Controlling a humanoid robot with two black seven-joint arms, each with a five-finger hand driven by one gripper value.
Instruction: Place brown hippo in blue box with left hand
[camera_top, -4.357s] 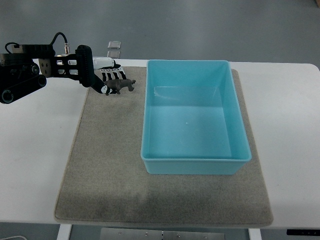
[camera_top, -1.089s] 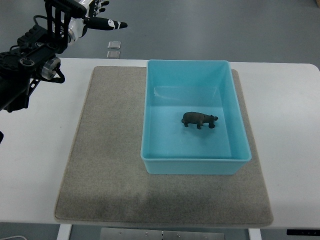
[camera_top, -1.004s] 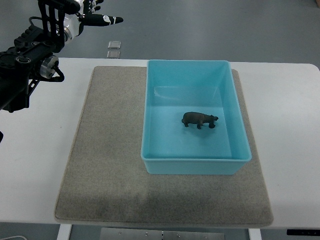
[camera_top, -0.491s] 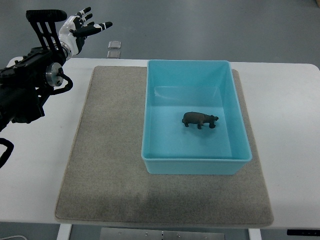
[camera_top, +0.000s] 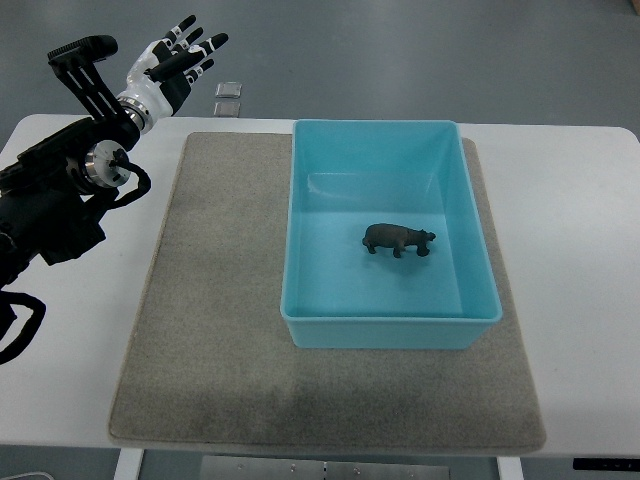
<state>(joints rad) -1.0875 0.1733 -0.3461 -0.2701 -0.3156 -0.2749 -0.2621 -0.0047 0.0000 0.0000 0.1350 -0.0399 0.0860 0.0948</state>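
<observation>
The brown hippo (camera_top: 399, 239) stands on the floor of the blue box (camera_top: 390, 312), near its middle, head toward the right. My left hand (camera_top: 181, 62) is raised at the upper left, well away from the box, fingers spread and holding nothing. Its black arm runs down along the left edge of the picture. The right arm does not show.
The box rests on a grey felt mat (camera_top: 220, 340) spread over a white table (camera_top: 580, 250). Two small square tiles (camera_top: 228, 98) lie on the floor beyond the table's far edge.
Since the earliest frame the hippo has gone from my left hand at the mat's far edge into the box. Over the last second the empty hand has swung lower and leftward, fingers spreading.
</observation>
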